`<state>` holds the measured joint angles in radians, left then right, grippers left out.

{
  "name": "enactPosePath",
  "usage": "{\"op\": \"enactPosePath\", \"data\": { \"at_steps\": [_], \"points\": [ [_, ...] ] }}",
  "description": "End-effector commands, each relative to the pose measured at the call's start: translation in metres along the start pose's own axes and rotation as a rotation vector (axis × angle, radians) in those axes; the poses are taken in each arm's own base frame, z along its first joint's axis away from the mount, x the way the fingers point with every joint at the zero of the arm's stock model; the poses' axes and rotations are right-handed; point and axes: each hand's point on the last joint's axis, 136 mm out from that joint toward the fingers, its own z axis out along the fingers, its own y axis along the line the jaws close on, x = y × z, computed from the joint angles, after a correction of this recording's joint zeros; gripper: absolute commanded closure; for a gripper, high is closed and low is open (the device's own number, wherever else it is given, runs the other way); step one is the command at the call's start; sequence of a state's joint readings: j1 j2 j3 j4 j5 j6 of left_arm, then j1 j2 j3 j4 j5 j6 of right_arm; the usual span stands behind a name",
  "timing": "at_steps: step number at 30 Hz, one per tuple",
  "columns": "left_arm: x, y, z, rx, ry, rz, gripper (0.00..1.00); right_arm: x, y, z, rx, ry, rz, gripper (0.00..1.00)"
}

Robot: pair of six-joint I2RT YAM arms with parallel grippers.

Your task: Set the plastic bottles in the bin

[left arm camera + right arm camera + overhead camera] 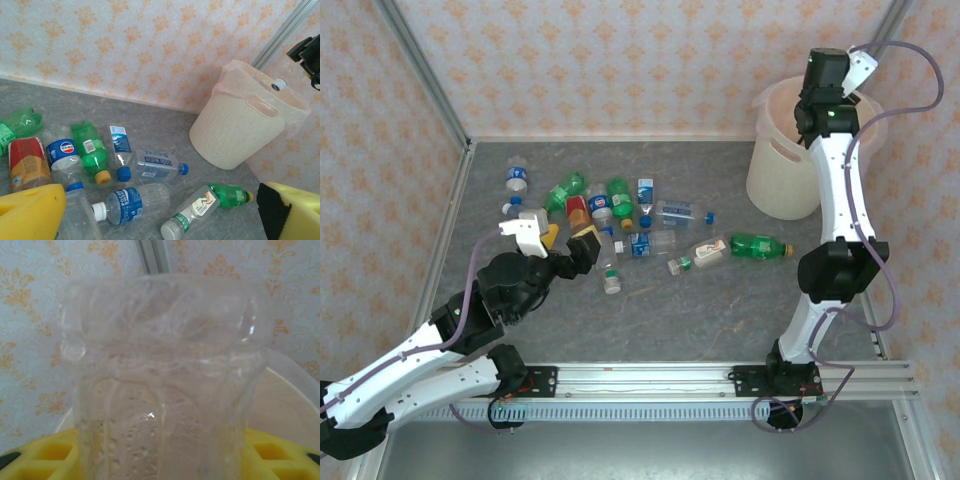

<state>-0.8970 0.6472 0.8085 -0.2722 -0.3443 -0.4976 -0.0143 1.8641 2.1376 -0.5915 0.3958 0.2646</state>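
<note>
Several plastic bottles (pixel 620 215) lie scattered mid-table, clear and green. Among them are a green bottle (pixel 227 195), a clear one with a green band (pixel 192 212) and a blue-labelled one (pixel 132 202). My left gripper (pixel 560 243) hovers at the near left of the pile, open and empty, and its yellow fingers (pixel 30 212) frame the wrist view. The pale bin (pixel 785 170) stands at the far right. My right gripper (pixel 835 80) is over the bin's rim (pixel 292 390), shut on a clear crushed bottle (pixel 165 365).
Patterned walls and metal frame posts (pixel 425 75) enclose the table. A metal rail (pixel 650 378) runs along the near edge by the arm bases. Bare grey tabletop (pixel 720 315) lies between the bottle pile and the rail.
</note>
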Motion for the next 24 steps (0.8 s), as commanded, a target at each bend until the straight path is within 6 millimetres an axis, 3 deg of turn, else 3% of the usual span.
{"op": "enactPosePath", "data": {
  "at_steps": [1,8,11,13,15,24],
  "points": [
    [0.004,0.001,-0.003,0.004,0.020,0.007,0.01,0.012,-0.004,0.008,0.019,0.033,-0.033,0.44],
    [0.003,-0.003,-0.001,0.010,0.025,0.012,0.01,0.013,-0.004,0.008,0.020,0.034,-0.036,0.39],
    [0.003,-0.004,0.001,0.008,0.028,0.018,0.01,0.011,-0.004,0.004,0.008,0.037,-0.032,0.25],
    [0.003,-0.006,0.002,0.009,0.032,0.019,0.01,0.008,-0.004,0.001,0.003,0.034,-0.027,0.08],
    [0.004,-0.006,0.003,0.012,0.034,0.019,0.01,0.006,-0.004,-0.004,-0.007,0.034,-0.020,0.01],
    [0.009,-0.011,0.009,0.021,0.052,0.025,0.01,0.004,-0.009,-0.032,-0.078,0.055,0.021,0.00]
  ]
}}
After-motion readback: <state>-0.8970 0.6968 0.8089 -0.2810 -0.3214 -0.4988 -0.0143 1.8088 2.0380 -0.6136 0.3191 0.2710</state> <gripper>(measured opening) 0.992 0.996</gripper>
